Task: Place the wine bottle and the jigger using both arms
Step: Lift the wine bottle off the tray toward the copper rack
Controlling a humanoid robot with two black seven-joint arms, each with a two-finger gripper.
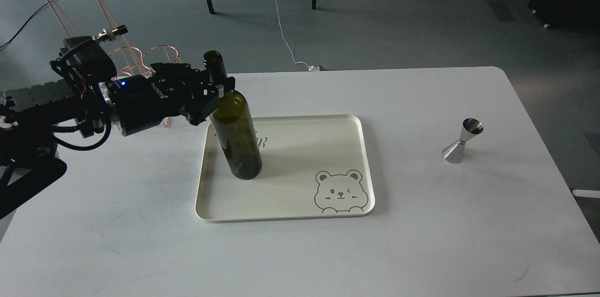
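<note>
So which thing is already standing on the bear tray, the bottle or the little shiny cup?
The wine bottle. It stands on the tray, at the left gripper, while the jigger stands off on the bare table.

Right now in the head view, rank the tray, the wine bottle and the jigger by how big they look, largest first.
1. The cream tray, widest by far.
2. The wine bottle, standing on the tray with the left gripper at its neck.
3. The jigger, smallest, standing alone on the table at the right.
</note>
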